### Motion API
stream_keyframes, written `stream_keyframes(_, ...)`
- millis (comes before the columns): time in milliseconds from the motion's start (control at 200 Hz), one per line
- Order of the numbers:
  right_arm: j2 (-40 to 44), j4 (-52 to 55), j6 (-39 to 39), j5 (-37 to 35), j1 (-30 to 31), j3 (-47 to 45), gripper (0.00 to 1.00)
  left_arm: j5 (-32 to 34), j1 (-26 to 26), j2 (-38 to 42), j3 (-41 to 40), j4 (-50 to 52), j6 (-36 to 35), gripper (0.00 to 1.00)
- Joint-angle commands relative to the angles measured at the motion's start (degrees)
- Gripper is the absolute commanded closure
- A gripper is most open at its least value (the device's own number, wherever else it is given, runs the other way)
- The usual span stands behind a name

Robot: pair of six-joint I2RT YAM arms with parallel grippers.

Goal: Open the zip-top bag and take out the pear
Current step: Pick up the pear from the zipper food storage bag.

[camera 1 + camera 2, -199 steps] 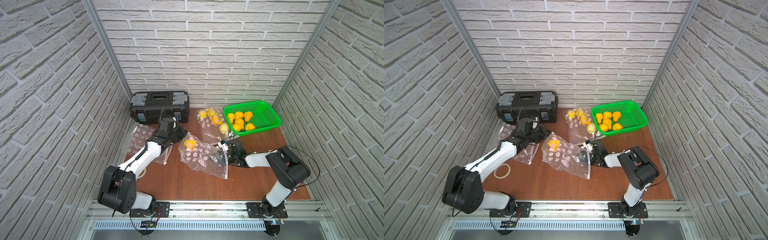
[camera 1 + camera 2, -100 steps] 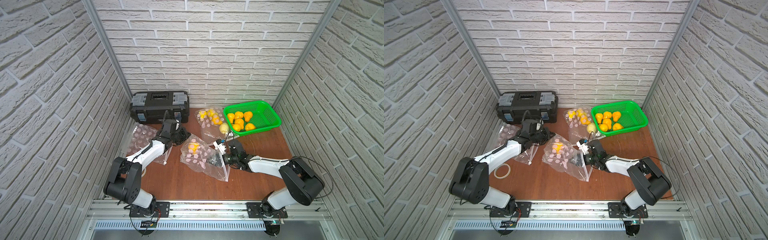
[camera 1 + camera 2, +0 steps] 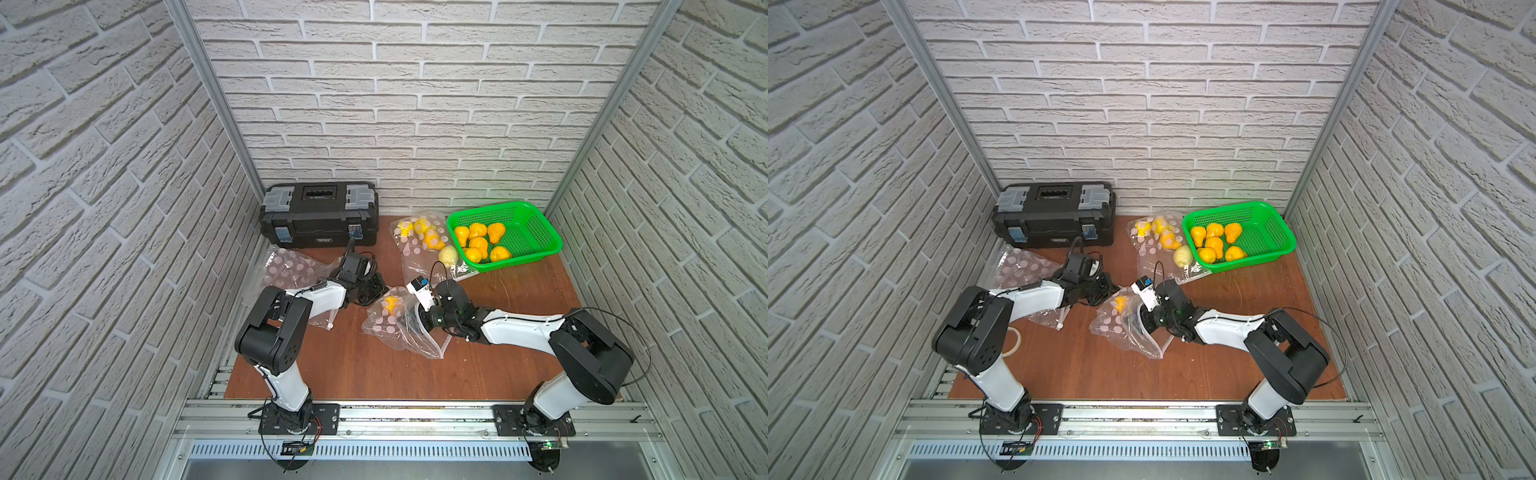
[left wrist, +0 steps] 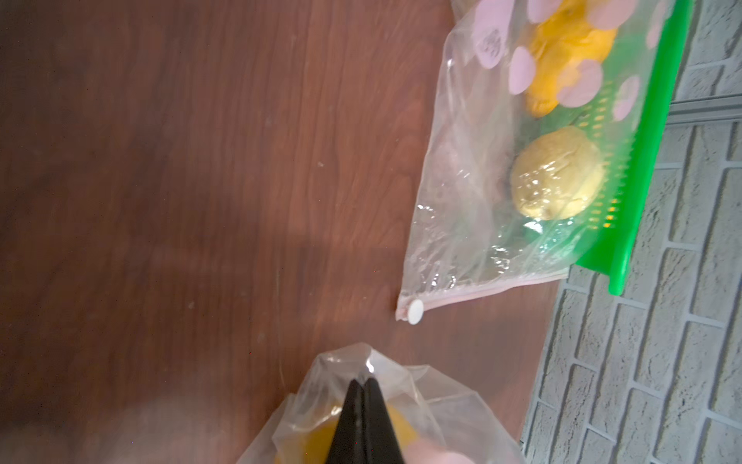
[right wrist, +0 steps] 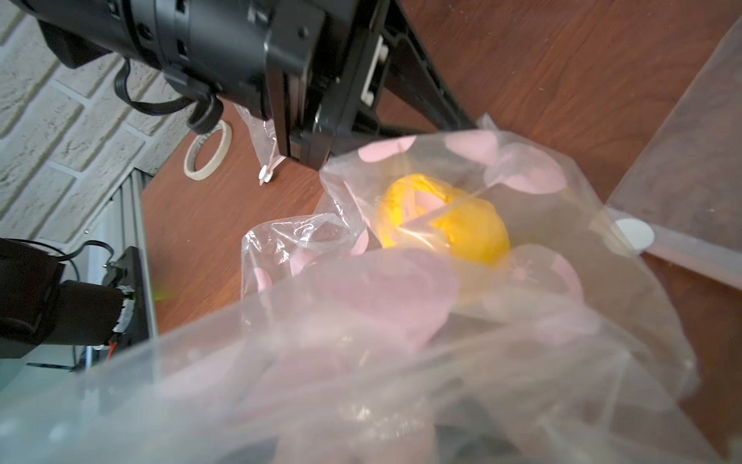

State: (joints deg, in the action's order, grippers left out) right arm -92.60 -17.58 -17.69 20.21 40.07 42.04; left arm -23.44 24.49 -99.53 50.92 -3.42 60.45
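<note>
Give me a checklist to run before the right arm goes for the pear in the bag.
1. Hold: left gripper shut on a corner of the bag: ok.
2. Bag mouth open around the right gripper, as both top views suggest: ok.
3. Target: pear in sight inside the bag: ok.
4. Right gripper open or shut: part open, though plastic blurs it.
5. Pear out of the bag: not ok.

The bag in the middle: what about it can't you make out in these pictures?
Right hand: fingers veiled by the bag in both top views and the right wrist view, their outlines unclear; the hand is part open.
Pear: veiled by plastic in every view; whether the right hand touches it is unclear.
Left hand: pinching the bag, cut off by the left wrist view's edge.
</note>
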Motion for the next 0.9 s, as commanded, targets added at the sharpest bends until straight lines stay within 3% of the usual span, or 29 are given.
stream_keyframes(0, -2.3, -2.6, 3.4, -4.2, 1.0, 1.9, 0.42, -0.4, 0.9, -1.4, -0.8, -3.3, -0.8, 1.0)
stream_keyframes(190, -6.3, -3.0, 5.0, -10.2, 1.6, 4.3, 0.48, -0.7, 1.6, -3.5, -0.6, -3.4, -1.5, 1.0)
stream_keyframes(520, -1.7, -8.7, 4.9, -21.7, 1.2, -1.3, 0.43, 0.2, 1.6, -3.7, 0.4, 1.4, -5.5, 1.0)
stream_keyframes(765, 0.6, -16.1, 1.7, -10.6, -4.1, -6.1, 0.48, 3.4, -0.2, -0.8, 1.7, 7.6, -9.7, 1.0)
stream_keyframes(895, 0.6, -16.3, 1.3, -4.6, -5.4, -6.1, 0.41, 5.2, -0.7, -0.1, 4.4, 11.5, -12.4, 1.0)
